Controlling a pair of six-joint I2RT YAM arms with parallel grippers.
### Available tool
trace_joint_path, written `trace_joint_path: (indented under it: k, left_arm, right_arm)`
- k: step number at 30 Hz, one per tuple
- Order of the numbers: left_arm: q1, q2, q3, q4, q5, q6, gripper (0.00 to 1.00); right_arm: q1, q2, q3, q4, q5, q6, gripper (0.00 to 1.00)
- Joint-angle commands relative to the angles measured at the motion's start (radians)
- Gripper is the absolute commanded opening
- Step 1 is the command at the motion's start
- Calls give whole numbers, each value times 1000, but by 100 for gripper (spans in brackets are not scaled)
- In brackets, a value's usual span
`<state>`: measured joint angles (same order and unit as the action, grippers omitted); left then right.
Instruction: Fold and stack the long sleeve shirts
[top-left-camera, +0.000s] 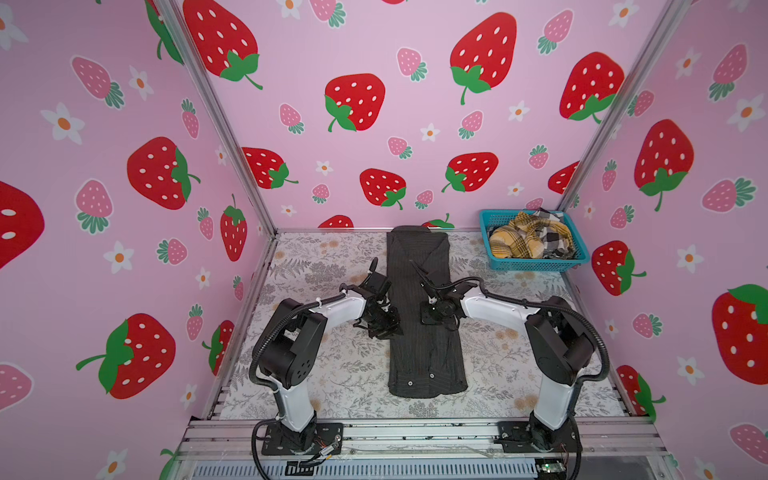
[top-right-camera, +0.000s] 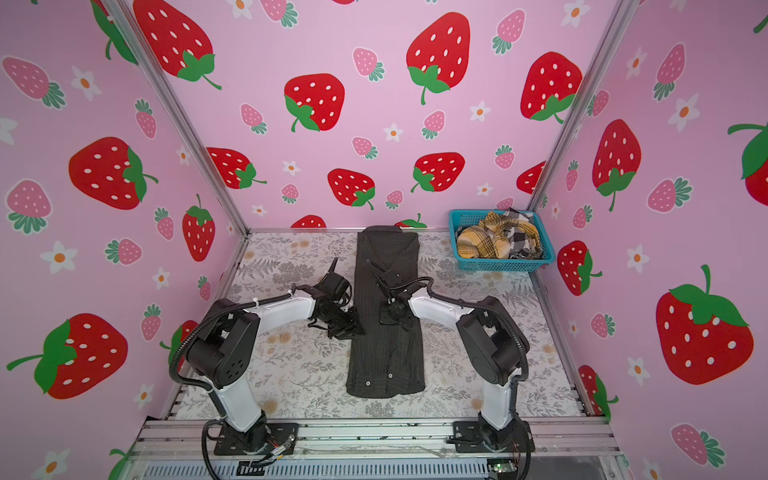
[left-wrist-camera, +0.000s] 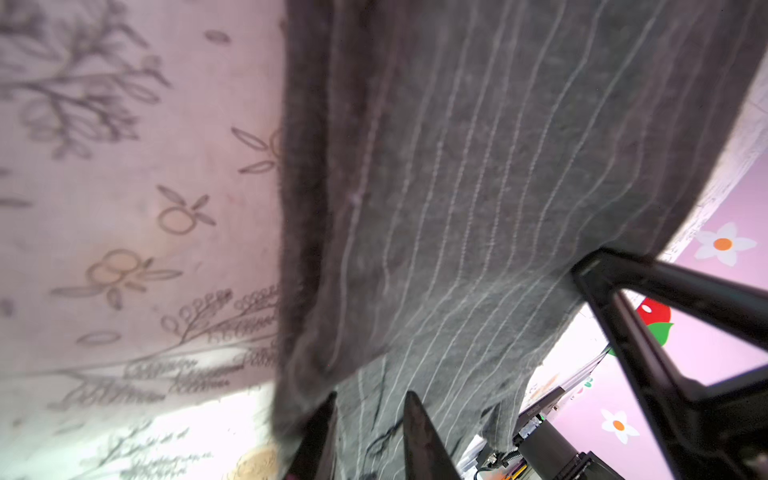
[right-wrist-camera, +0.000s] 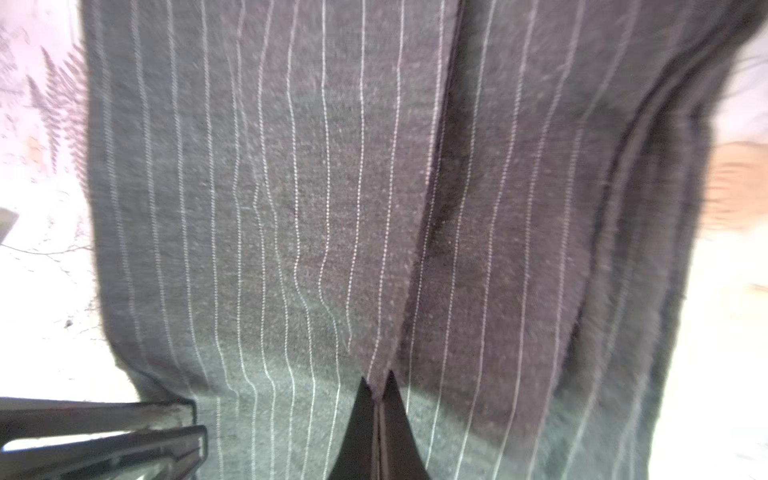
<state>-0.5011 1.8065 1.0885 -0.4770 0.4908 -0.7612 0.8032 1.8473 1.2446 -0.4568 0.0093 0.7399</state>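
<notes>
1. The floral-printed surface (top-left-camera: 332, 365) fills the floor of the strawberry-papered booth, with both arms mounted at its near edge.
2. The charcoal pinstripe shirt (top-left-camera: 419, 353) lies flat in the middle of the surface. It is folded into a long narrow strip that runs from the back wall towards the front. Two pale buttons show near its front end in both top views.
3. The teal basket (top-left-camera: 536, 264) stands in the far right corner, well apart from the folded strip.
4. The mustard plaid shirt (top-left-camera: 515, 241) lies crumpled in the basket and takes up most of it.
5. The black-and-white check shirt (top-left-camera: 555, 239) is bunched beside it in the same basket, towards the right wall.
6. The left pincer (left-wrist-camera: 370, 409) is at the left edge of the strip, about halfway along. Its jaws stand a narrow gap apart with striped cloth showing between them.
7. The right pincer (right-wrist-camera: 377, 386) is down on the strip's middle. Its jaws are closed together, nipping a small ridge of the striped fabric, and the pinstripes draw in towards the tips.
</notes>
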Motion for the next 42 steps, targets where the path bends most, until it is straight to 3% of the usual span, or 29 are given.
trace_joint_path:
  k: [1, 3, 4, 9, 14, 16, 19, 20, 22, 27, 42]
  left_arm:
    - [1, -3, 34, -53, -19, 11, 29]
    - [1, -9, 26, -47, -15, 7, 29]
    - [1, -13, 24, -46, -15, 5, 29]
    - [1, -47, 15, -57, -17, 2, 29]
    - [1, -117, 15, -89, -27, 2, 29]
    - [1, -145, 22, -108, -33, 8, 29]
    - [1, -180, 34, -141, -48, 20, 28]
    - [2, -188, 35, -148, -55, 21, 28]
    - [3, -197, 34, -153, -64, 25, 28]
    - [8, -190, 22, -161, -68, 27, 27]
    - [10, -195, -40, -146, -83, 23, 26]
  right_arm:
    - [1, -34, -8, -36, 49, 32, 12]
    - [1, -28, -24, -19, 45, 35, 34]
    - [2, -20, -27, -12, 41, 35, 36]
    - [-5, 55, 21, -9, 52, 16, 31]
    - [-4, 90, 94, -58, 87, -9, 16]
    - [-3, 86, 105, -75, 97, -17, 18]
    - [-2, 70, 101, -82, 107, -19, 35]
    - [-2, 65, 98, -79, 106, -20, 36]
    - [-2, 68, 98, -76, 104, -22, 30]
    - [4, 89, 121, -85, 102, -24, 0]
    - [-3, 16, 12, -94, 178, -2, 0]
